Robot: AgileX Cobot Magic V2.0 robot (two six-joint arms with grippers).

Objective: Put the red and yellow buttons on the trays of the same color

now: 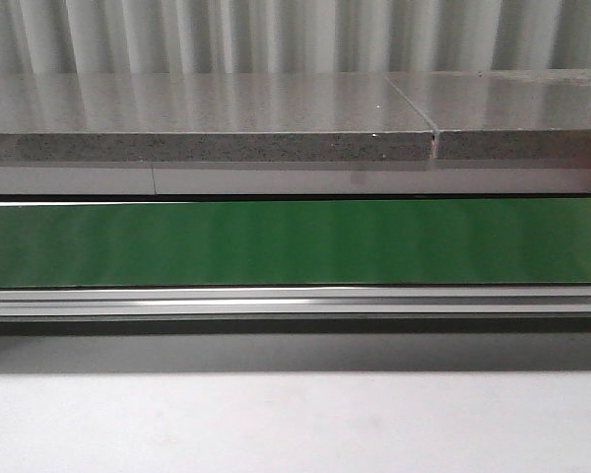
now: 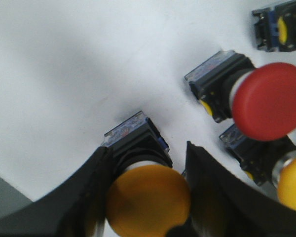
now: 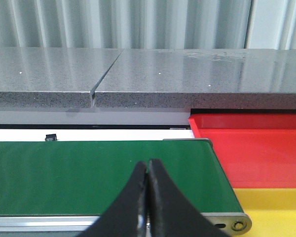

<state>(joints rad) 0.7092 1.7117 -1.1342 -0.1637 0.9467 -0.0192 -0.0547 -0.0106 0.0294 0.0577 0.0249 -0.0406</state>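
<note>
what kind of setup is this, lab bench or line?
Probably a mock sorting line, not a plain bench: a green conveyor belt runs before a grey speckled stone counter, flat red and yellow plastic trays sit at its end, and industrial mushroom-head push buttons lie on a white surface.

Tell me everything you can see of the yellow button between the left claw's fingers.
The yellow button has a broad, smooth, domed cap that looks like plastic, on a pale collar above a black blocky housing with a silvery label plate at its far end. It is tipped above the white surface, cap toward the camera, between the fingers of the left claw. The finger on one side presses against its housing; whether the other touches is unclear.
</note>
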